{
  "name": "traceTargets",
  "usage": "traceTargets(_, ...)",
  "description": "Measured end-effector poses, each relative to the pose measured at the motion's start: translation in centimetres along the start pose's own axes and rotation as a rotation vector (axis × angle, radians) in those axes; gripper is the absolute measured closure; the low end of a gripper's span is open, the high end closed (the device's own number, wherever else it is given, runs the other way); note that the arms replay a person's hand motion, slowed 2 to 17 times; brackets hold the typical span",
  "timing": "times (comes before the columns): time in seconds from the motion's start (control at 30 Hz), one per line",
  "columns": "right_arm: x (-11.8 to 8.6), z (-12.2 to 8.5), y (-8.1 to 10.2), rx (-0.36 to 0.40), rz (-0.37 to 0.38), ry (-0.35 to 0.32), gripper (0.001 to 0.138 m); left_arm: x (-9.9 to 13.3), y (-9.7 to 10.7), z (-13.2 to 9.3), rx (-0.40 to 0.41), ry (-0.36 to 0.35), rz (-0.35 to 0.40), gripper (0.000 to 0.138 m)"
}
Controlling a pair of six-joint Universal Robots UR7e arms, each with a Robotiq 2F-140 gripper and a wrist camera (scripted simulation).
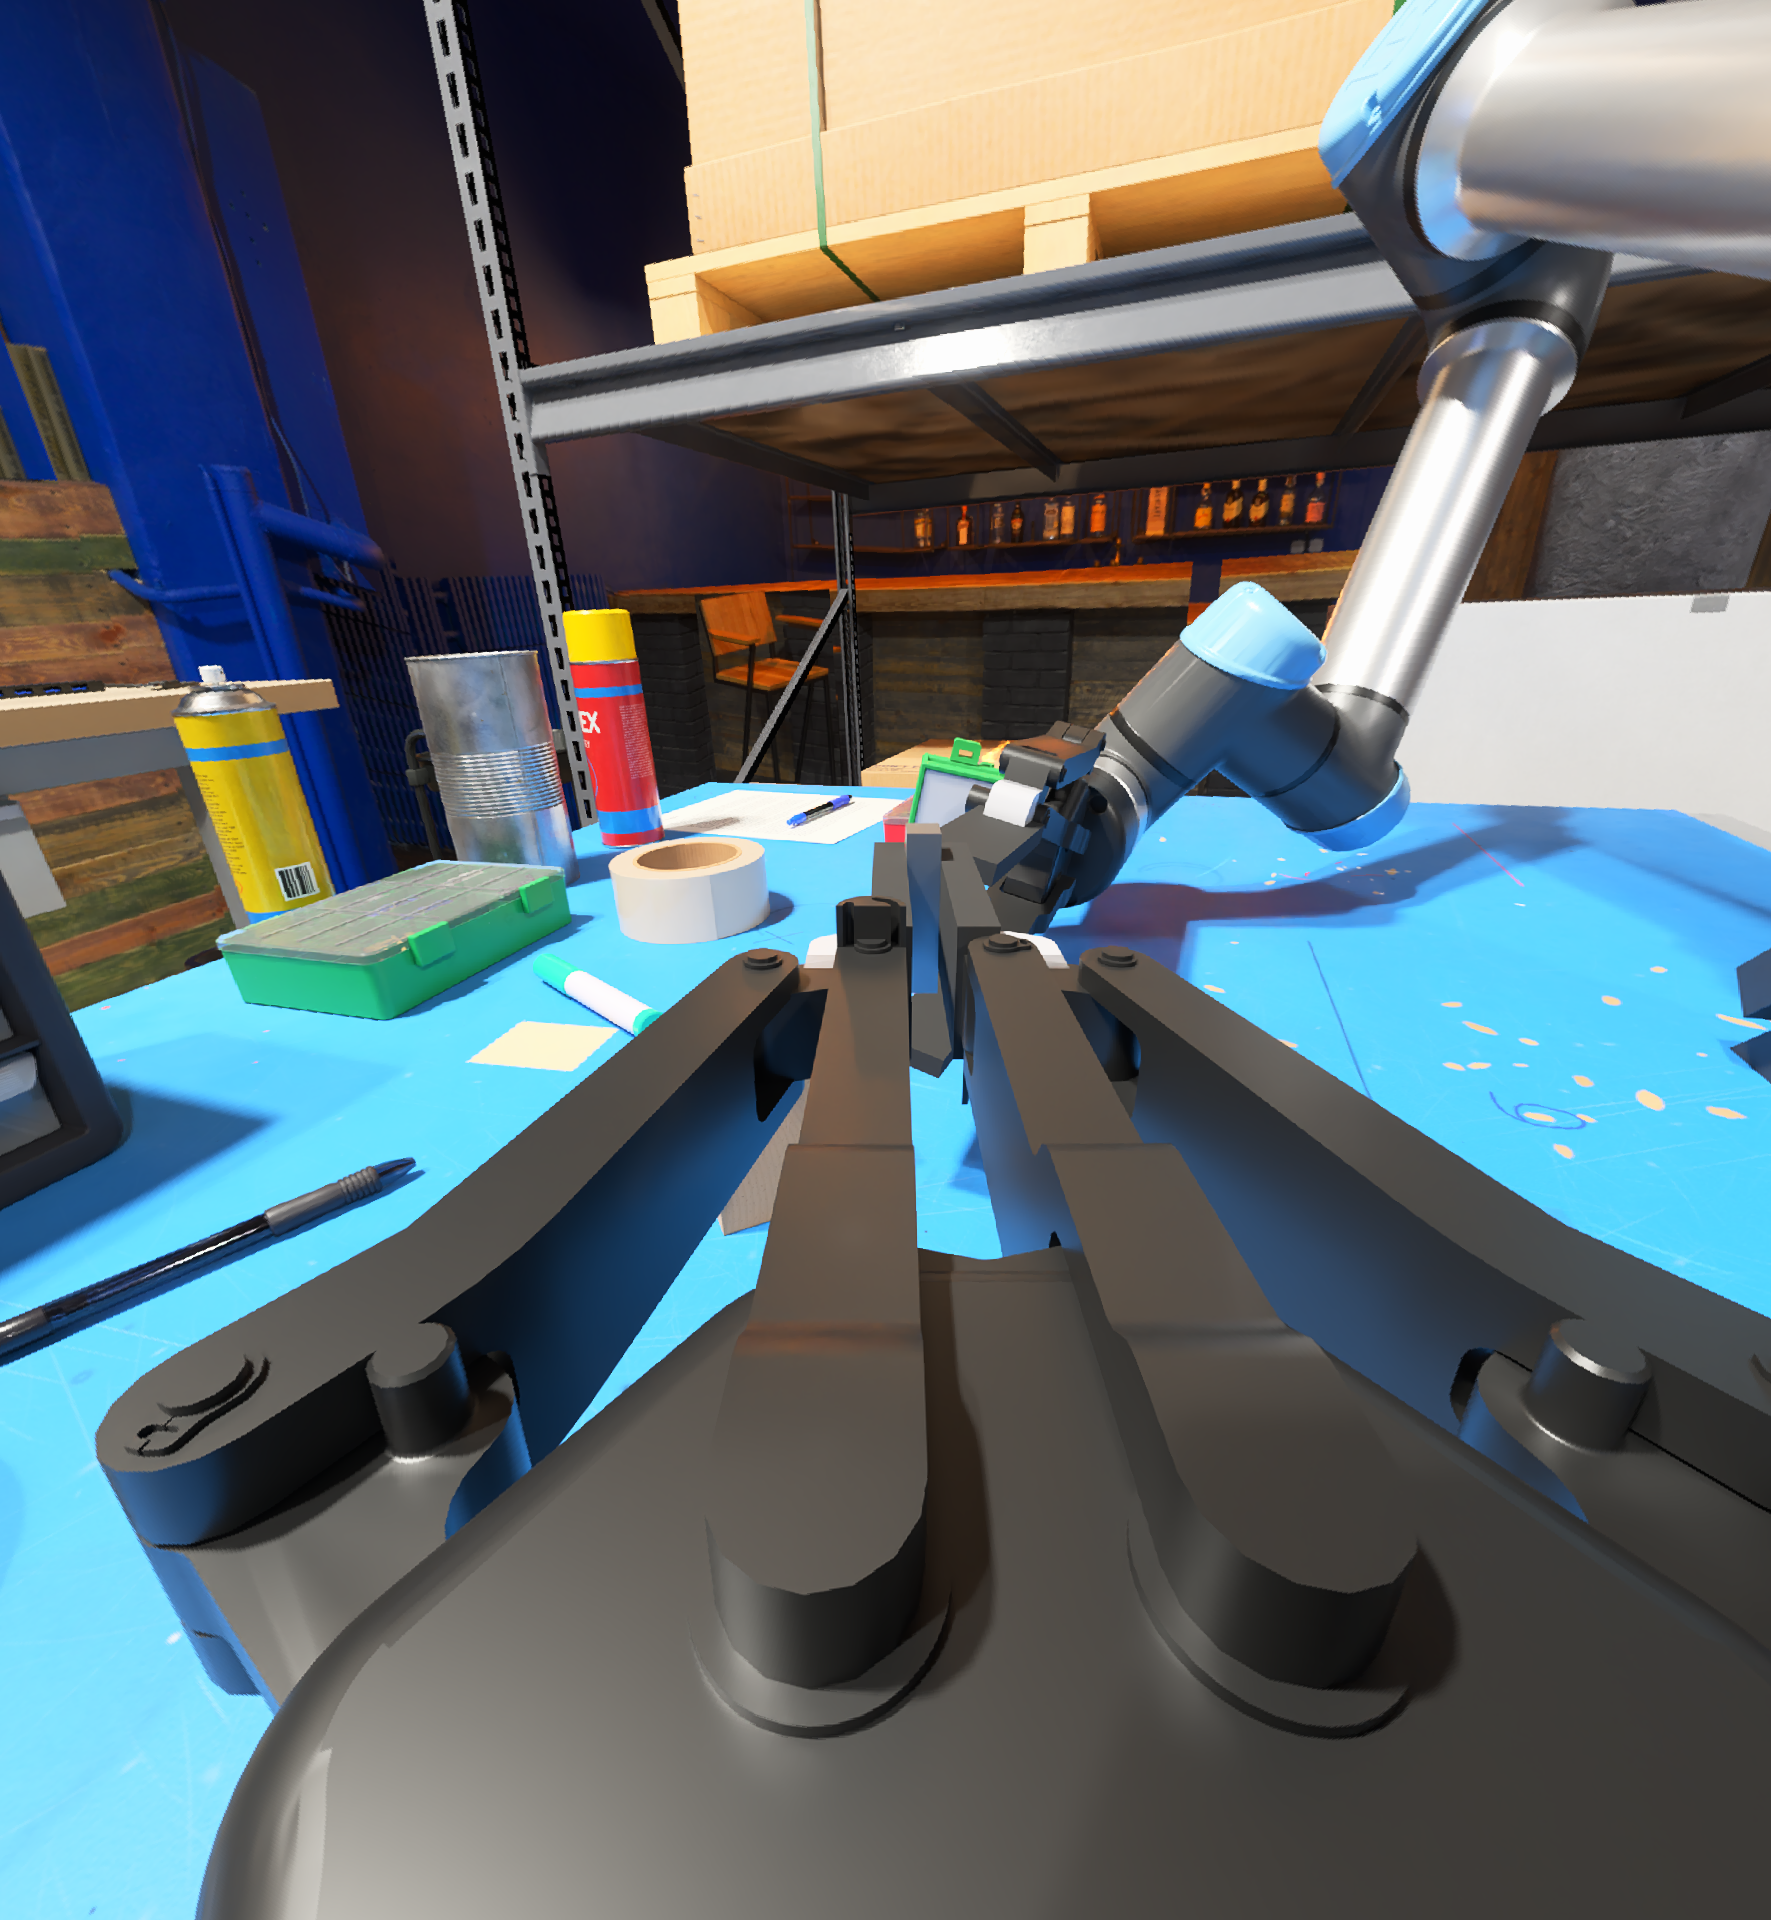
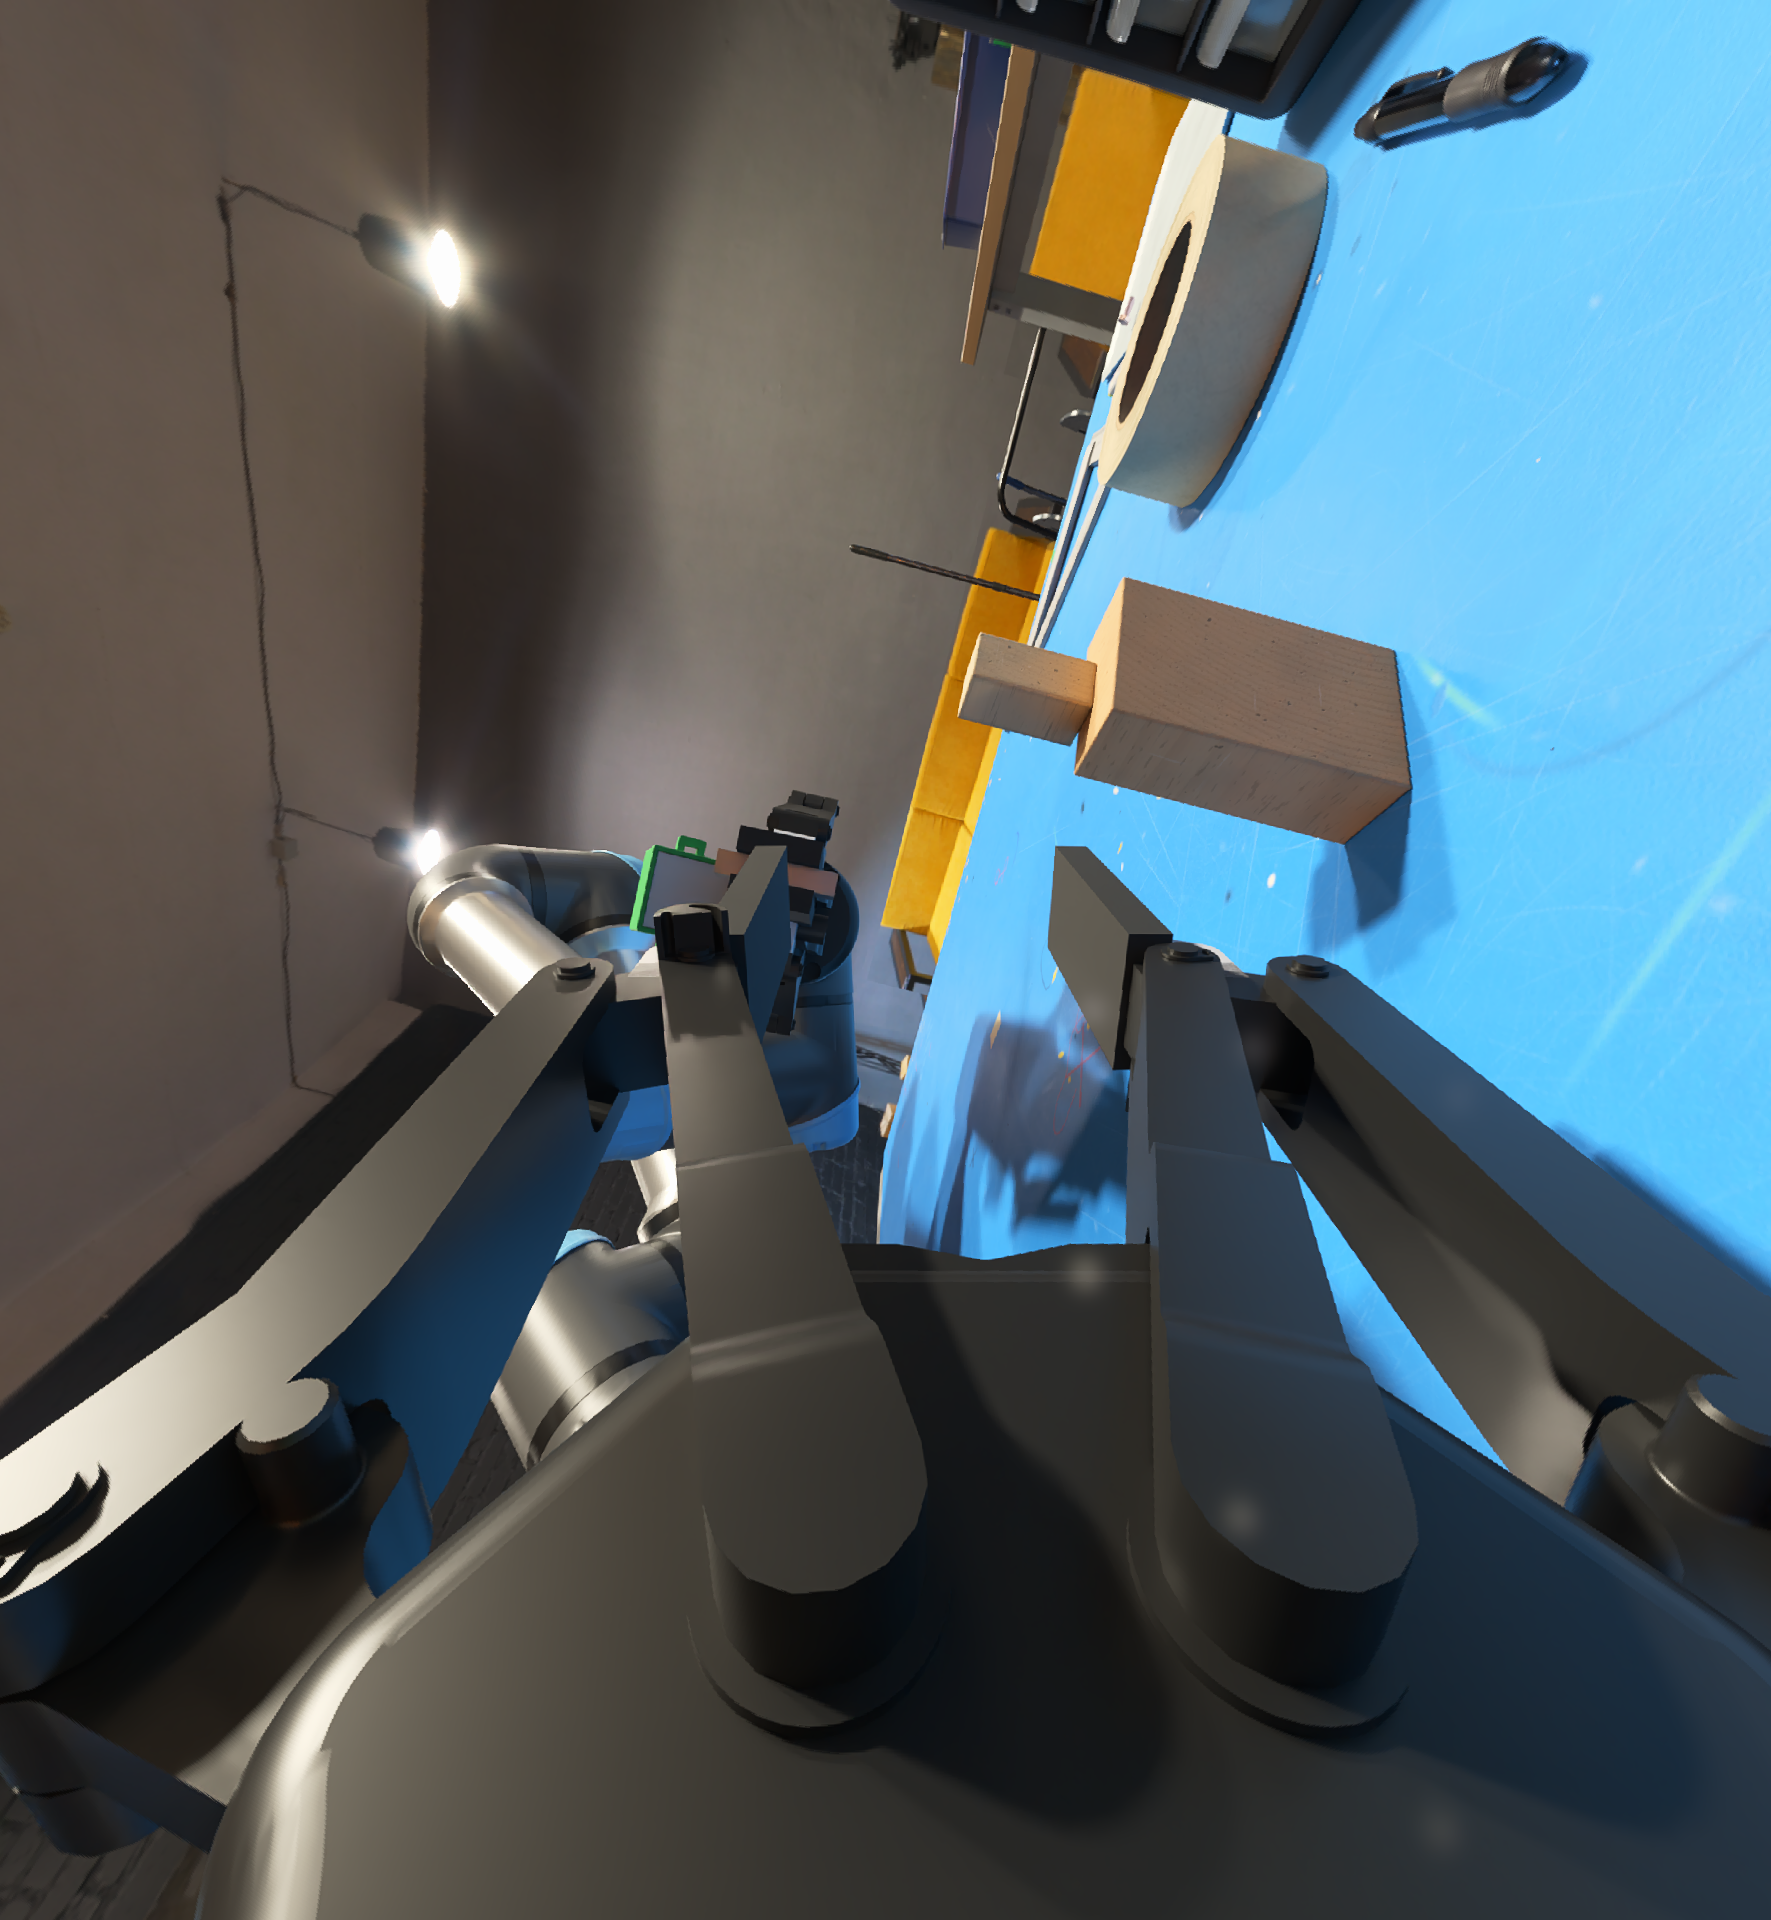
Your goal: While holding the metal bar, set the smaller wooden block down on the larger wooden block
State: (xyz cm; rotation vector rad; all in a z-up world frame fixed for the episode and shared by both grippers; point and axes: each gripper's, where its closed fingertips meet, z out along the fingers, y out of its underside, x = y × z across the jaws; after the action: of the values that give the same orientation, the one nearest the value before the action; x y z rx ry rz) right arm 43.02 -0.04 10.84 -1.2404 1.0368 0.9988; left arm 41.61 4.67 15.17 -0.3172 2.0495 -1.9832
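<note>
Left hand [image 1: 931, 940] closed tight, right hand [image 2: 922, 925] spread apart

This looks like a workshop or warehouse corner: a blue work mat [image 1: 237, 1122] carries spray cans [image 1: 242, 790], a tape roll [image 1: 689, 883] and a green parts box [image 1: 393, 935]. Steel racking [image 1: 964, 364] behind holds a loaded pallet [image 1: 860, 265], and farther back there seems to be a bar counter with bottles.

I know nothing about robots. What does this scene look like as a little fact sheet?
Surface: blue table
Left gripper: shut on the metal bar, held above the table
Right gripper: open, holding nothing
Smaller wooden block: sitting on the larger wooden block, no gripper touching it
Larger wooden block: flat on the table
Nearby: roll of tape beyond the blocks
Stage: block looks placed, bar in grip
</note>
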Motion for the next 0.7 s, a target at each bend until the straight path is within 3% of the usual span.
traceTargets(0.7,-0.99,0.08,0.12,0.026,-0.035,-0.046,0.071,0.58,-0.92,-0.25,0.027,-0.012,0.085,0.13)
